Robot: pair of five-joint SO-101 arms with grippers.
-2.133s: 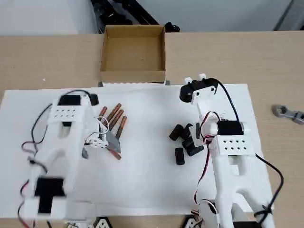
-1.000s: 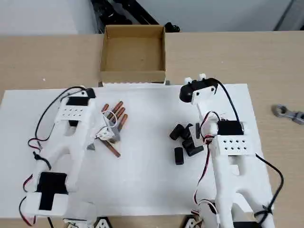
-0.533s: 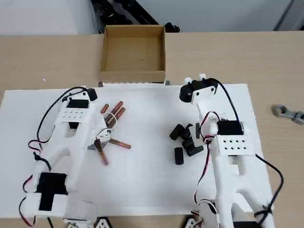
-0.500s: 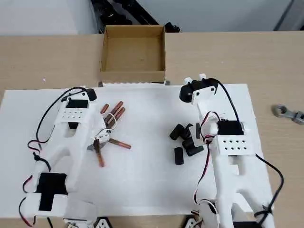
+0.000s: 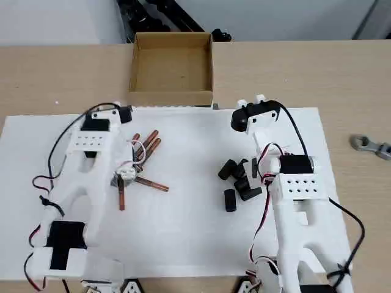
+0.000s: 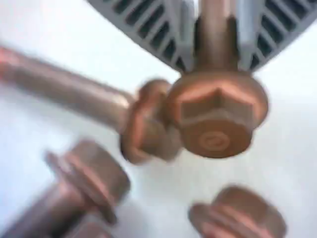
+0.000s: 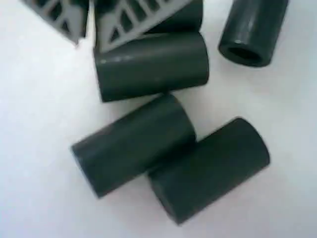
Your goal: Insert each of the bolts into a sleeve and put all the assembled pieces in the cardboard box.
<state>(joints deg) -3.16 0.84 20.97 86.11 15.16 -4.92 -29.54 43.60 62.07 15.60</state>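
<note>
Fingers (image 6: 143,22) of left gripper (image 6: 213,62) pinch bolt (image 6: 215,116), shank mostly hidden

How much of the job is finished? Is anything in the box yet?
Nothing is finished yet: the cardboard box is empty. The left claw grips one bolt. No bolt sits in a sleeve; the other bolts and the black sleeves lie loose on the white sheet.

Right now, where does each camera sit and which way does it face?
High view: fixed above the table, looking down; left arm and right arm show.
Left wrist view: on left wrist, facing down past its fingers at held bolt.
Right wrist view: on right wrist, facing down at sleeves; right gripper visible.
Shared: high view shows that bolt.
</note>
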